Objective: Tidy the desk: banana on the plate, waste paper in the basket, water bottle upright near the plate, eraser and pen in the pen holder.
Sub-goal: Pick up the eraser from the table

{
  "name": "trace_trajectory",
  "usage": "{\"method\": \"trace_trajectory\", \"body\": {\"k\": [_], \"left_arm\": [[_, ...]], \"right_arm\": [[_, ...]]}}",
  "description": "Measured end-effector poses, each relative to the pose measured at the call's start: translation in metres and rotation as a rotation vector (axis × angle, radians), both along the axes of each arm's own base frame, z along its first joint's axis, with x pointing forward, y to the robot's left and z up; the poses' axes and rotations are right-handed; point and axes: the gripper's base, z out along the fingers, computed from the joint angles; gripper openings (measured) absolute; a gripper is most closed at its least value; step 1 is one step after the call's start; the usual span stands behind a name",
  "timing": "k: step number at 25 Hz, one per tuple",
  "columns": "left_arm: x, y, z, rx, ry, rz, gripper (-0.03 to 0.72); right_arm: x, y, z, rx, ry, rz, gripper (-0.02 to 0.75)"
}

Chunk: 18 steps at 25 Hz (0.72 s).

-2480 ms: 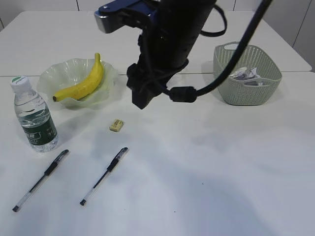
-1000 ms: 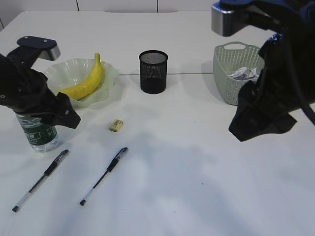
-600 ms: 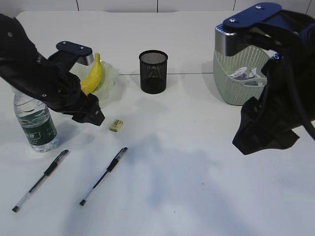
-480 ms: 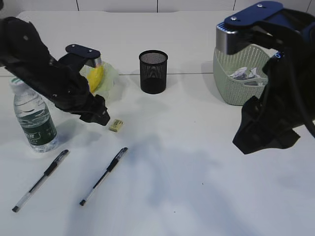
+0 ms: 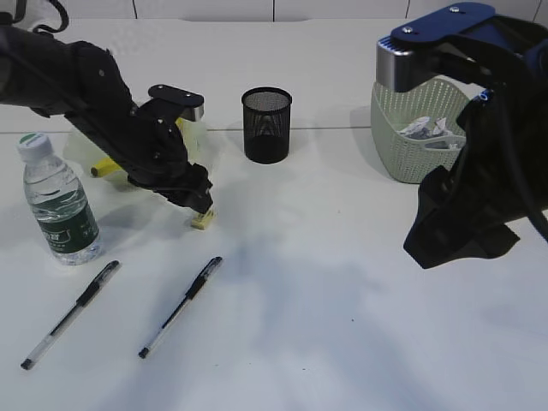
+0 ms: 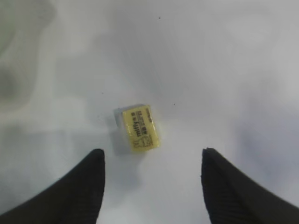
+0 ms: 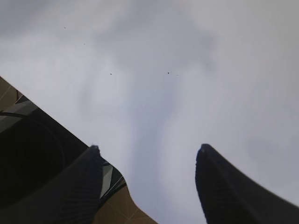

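The eraser (image 6: 138, 129) lies flat on the white bench (image 5: 342, 282) at left centre of the exterior frame (image 5: 203, 220), yellow with a printed label too blurred to read. The left tool (image 6: 152, 161) hangs directly above it, released: both dark fingers (image 6: 84, 182) stand apart at either side of the eraser, neither touching it.

In the exterior view the left arm hides most of the plate (image 5: 77, 150) and the banana (image 5: 103, 168); only one yellow end shows. The water bottle (image 5: 58, 204) stands upright at far left. Two pens (image 5: 181, 306) (image 5: 70, 314) lie at lower left. The mesh pen holder (image 5: 266, 124) stands at upper centre.

The basket (image 5: 402, 128), upper right, holds crumpled paper (image 5: 425, 128) and is partly covered by the right arm. The right tool (image 7: 147, 163) is released over bare bench.
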Motion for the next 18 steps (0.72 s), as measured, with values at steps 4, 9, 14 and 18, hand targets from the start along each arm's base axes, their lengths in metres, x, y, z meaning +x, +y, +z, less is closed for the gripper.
{"method": "trace_trajectory", "body": {"k": [4,9,14,18], "left_arm": [[0.011,-0.005,-0.011,0.010,0.023,-0.005,0.467],[0.018,-0.009,-0.023,0.013,0.043,-0.003,0.467],[0.020,-0.009,-0.033,0.019,0.060,0.000,0.467],[0.020,-0.009,-0.032,0.019,0.056,0.002,0.467]], "right_arm": [[0.000,0.000,0.000,0.001,0.003,-0.006,0.465],[-0.001,-0.001,0.000,-0.003,0.012,-0.010,0.465],[-0.001,-0.001,-0.001,-0.008,0.018,-0.010,0.465],[-0.001,-0.001,-0.001,-0.008,0.018,-0.010,0.465]]}}
